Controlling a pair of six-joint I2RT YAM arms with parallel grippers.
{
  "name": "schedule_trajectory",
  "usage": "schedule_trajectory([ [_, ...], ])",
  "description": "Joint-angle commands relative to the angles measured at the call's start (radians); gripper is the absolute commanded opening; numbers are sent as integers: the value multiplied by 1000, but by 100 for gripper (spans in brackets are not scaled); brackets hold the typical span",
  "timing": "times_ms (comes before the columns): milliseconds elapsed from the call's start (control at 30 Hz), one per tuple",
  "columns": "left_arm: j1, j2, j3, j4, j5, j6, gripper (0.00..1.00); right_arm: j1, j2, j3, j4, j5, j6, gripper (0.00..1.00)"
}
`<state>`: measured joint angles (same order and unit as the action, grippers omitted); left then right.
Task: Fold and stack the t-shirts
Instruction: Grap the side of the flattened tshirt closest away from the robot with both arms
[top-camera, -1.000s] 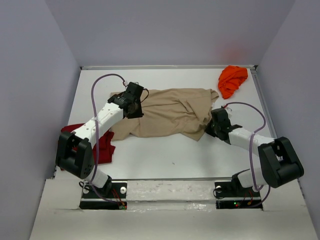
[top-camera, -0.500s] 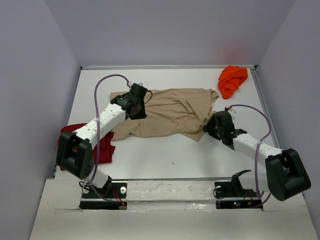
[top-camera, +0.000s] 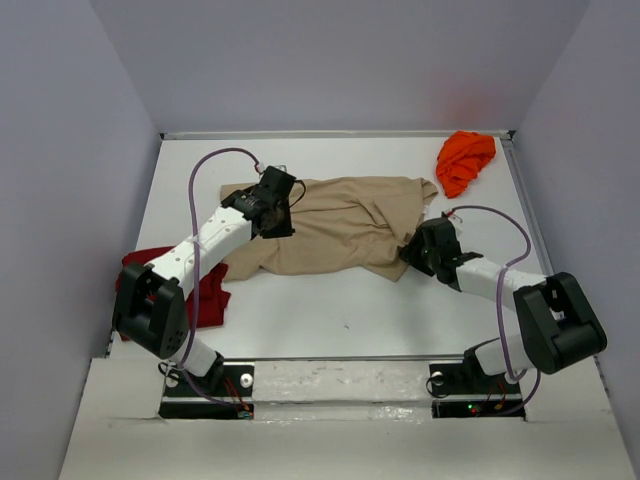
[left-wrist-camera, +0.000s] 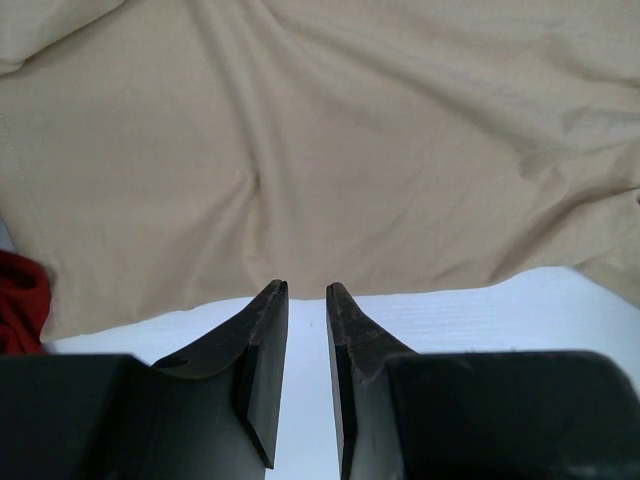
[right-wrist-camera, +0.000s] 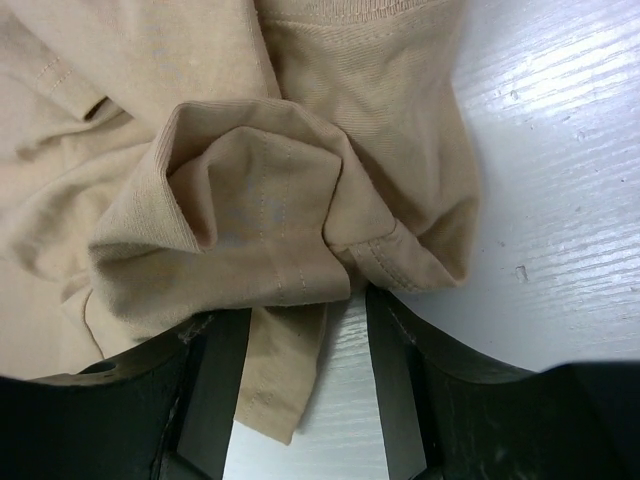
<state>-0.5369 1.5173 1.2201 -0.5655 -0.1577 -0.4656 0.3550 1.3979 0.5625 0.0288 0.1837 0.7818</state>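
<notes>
The left gripper (left-wrist-camera: 305, 290) is held at the left side of the tan shirt (top-camera: 345, 225), its jaws a little apart. The right gripper (right-wrist-camera: 300, 315) is half open and closing at the shirt's right corner.

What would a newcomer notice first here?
A large tan cloth t-shirt lies rumpled across mid-table, the left gripper and right gripper at its ends. A crumpled bright orange shirt sits in the far right corner; a dark red shirt lies near left, partly under the left arm.
</notes>
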Motion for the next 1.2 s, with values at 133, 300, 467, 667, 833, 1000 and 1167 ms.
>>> schedule_trajectory([
  [133, -6, 0, 41, -1, -8, -2, 33, 6, 10, 30, 23, -43, 2, 54],
  [300, -6, 10, 39, 6, -2, -1, 33, 56, 3, 34, 19, -40, 20, 52],
  [467, -6, 14, 39, 9, 1, 4, 33, 90, 10, 54, 6, -20, 37, 50],
  [667, -6, 0, 35, 6, -6, 4, 33, 99, 41, 76, -4, -7, 25, 19],
  [833, -8, 1, 25, 10, -6, 5, 33, 99, 26, 85, -26, 29, 20, 0],
  [1000, -8, -12, -2, -10, -64, -54, 33, 198, -39, 123, -180, 188, 28, 0],
  [1167, -6, -74, -96, 1, -37, -136, 33, 234, -169, 160, -355, 272, 60, 0],
])
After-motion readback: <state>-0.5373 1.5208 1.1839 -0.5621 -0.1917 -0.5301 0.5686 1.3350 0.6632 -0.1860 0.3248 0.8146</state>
